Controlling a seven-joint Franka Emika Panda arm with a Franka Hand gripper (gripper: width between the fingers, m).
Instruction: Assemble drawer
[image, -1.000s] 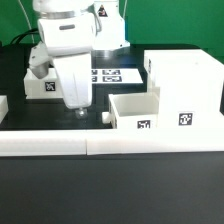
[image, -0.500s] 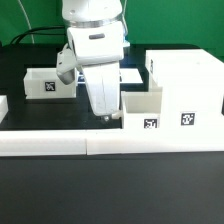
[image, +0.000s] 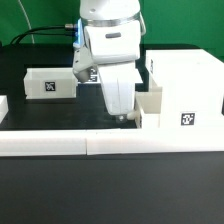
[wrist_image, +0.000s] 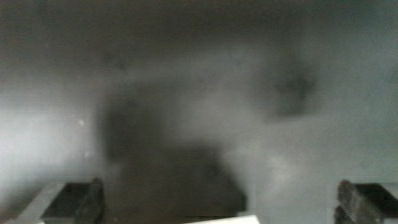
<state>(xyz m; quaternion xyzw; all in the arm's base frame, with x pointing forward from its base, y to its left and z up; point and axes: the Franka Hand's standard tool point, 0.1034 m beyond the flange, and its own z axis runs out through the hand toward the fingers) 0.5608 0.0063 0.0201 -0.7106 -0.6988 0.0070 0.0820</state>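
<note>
Exterior view checked first. Found gripper (image: 122, 117) low, with tips near the table (image: 50, 112), just beside the near tray (image: 150, 106), on the exterior view's left of it. Could not tell whether touching or apart. Checked wrist view: heavy blur, but made out two fingers (wrist_image: 71, 200) well apart with nothing between, so read as released and holding nothing. Saw near tray upright, open top up, against the housing (image: 190, 75), possibly partway into its front. Could not tell how deep. Spotted second tray (image: 55, 80) well apart on the exterior view's left, also upright, with a tag toward the camera. Noted housing standing tall on the exterior view's right.

Judged all three parts light, stiff, hollow white plastic with smooth walls, likely to slide or twist on the table if nudged off-centre. Judged a thin tray wall the best place to pinch, near the middle of a side, or else a flat push on the end wall, square to the housing. Expected no breakage, only jamming if skewed.

Noted black, flat, matte table. Saw low white wall (image: 60, 143) along the front, near the gripper, with little room on that side and more bare table toward the second tray.
</note>
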